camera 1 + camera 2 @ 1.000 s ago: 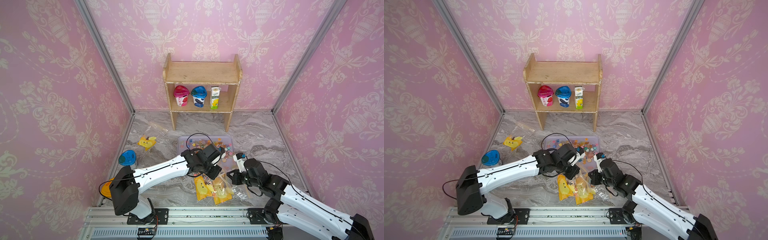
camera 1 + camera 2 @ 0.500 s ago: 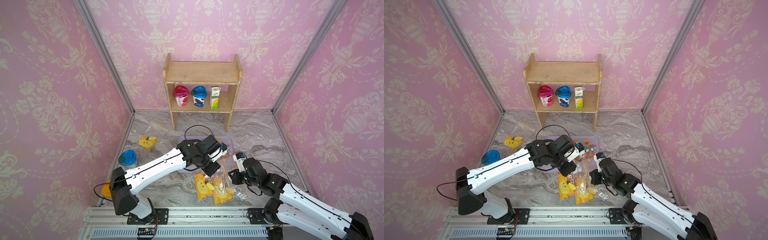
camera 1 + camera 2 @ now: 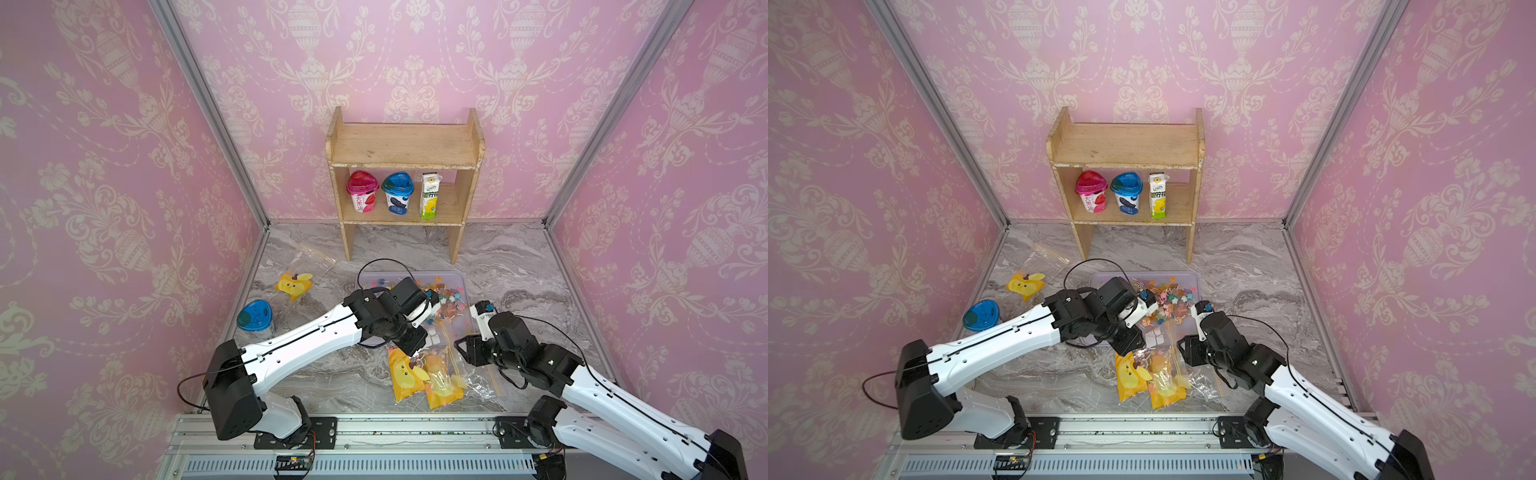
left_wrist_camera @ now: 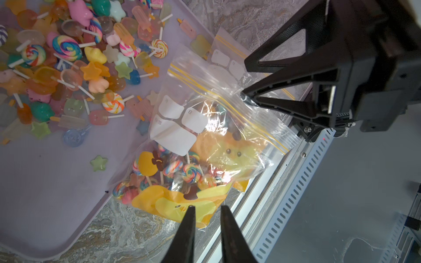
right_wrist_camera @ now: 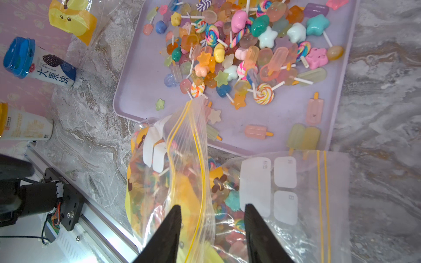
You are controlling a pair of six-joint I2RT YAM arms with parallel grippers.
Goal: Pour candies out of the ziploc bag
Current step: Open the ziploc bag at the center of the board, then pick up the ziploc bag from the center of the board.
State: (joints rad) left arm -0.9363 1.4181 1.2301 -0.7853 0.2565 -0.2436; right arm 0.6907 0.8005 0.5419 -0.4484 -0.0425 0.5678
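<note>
Over ziploc bag (image 4: 205, 136), left hand (image 4: 206, 206), right hand (image 5: 211, 205) angled down, both parted, gripping nothing.

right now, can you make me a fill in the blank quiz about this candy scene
The loose candies lie in a lilac ___.
The wooden shelf holds ___ cups and a carton.
The ziploc bag has ___ seal stripes.
Missing words: tray, two, yellow.
</note>
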